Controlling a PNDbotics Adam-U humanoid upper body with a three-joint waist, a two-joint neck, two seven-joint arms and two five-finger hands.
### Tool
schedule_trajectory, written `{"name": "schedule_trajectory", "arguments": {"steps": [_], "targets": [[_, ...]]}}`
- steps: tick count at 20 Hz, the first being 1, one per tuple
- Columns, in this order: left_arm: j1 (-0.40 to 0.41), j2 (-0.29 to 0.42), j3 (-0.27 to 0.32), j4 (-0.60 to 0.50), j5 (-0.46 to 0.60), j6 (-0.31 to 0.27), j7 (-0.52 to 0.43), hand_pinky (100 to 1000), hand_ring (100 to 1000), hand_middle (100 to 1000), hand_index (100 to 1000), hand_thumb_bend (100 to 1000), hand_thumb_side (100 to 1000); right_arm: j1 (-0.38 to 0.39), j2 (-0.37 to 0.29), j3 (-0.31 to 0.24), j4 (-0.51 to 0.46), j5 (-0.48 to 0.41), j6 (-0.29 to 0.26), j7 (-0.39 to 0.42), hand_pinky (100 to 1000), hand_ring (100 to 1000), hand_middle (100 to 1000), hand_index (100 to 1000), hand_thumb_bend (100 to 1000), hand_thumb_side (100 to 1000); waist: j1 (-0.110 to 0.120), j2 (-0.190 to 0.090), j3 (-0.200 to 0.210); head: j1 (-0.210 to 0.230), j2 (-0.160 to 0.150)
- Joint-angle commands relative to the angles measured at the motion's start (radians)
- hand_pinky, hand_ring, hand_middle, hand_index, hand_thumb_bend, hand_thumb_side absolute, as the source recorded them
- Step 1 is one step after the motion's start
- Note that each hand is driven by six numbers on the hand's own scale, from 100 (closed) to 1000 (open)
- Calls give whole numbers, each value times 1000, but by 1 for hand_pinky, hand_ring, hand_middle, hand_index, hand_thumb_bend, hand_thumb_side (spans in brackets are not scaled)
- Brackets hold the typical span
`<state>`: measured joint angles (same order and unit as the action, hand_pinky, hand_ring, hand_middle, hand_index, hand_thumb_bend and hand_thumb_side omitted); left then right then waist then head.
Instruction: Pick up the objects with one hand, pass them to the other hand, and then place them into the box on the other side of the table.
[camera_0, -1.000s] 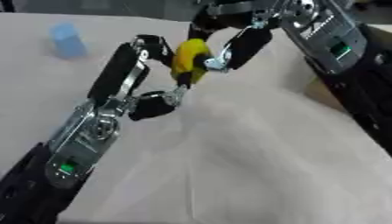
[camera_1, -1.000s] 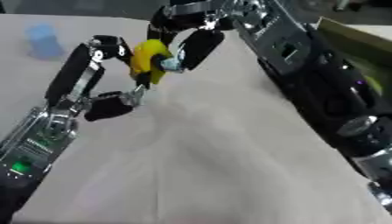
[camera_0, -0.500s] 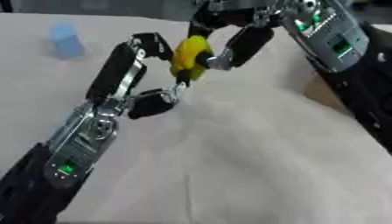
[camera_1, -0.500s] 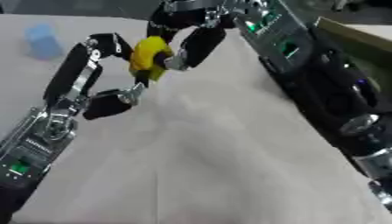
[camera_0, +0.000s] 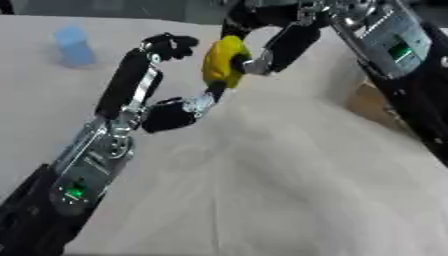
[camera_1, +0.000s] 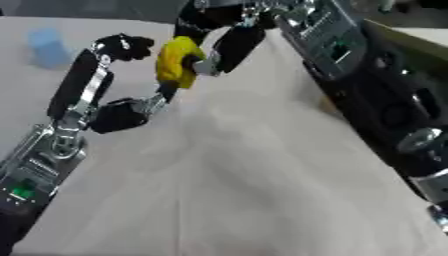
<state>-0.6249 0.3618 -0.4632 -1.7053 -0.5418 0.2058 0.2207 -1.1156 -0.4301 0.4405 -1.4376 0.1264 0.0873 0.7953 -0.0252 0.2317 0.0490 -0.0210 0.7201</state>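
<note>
Both robot hands meet at the yellow object (camera_0: 224, 61): right robot hand (camera_0: 271, 42) pinches its upper part, left robot hand (camera_0: 162, 80) curls beside it. Likely light, rigid; grip mid-body.

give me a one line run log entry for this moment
phase: handover | yellow object held by right hand | left hand at its lower end, fingers curled | blue object on table, far left

No readable text anywhere here, no labels, brands or numbers, just unlettered green lights glowing on both forearms, nothing legible
</note>
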Motion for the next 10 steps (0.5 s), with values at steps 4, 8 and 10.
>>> {"name": "schedule_trajectory", "arguments": {"steps": [4, 8, 10], "targets": [[4, 34, 23, -15, 8, 47, 24, 774, 727, 676, 845, 560, 840, 22, -72, -66, -43, -66, 27, -37, 863, 647, 584, 548, 100, 111, -4, -26, -5, -5, -3], [16, 51, 27, -24, 18, 52, 26, 771, 724, 672, 833, 555, 839, 61, -113, -114, -71, -124, 56, -66, 869, 645, 590, 553, 100, 124, -2, -25, -7, -9, -5], [21, 59, 28, -29, 24, 53, 25, 770, 723, 670, 818, 547, 832, 80, -138, -137, -89, -153, 71, -83, 870, 645, 593, 553, 100, 118, -1, -25, -8, -11, -4]]}}
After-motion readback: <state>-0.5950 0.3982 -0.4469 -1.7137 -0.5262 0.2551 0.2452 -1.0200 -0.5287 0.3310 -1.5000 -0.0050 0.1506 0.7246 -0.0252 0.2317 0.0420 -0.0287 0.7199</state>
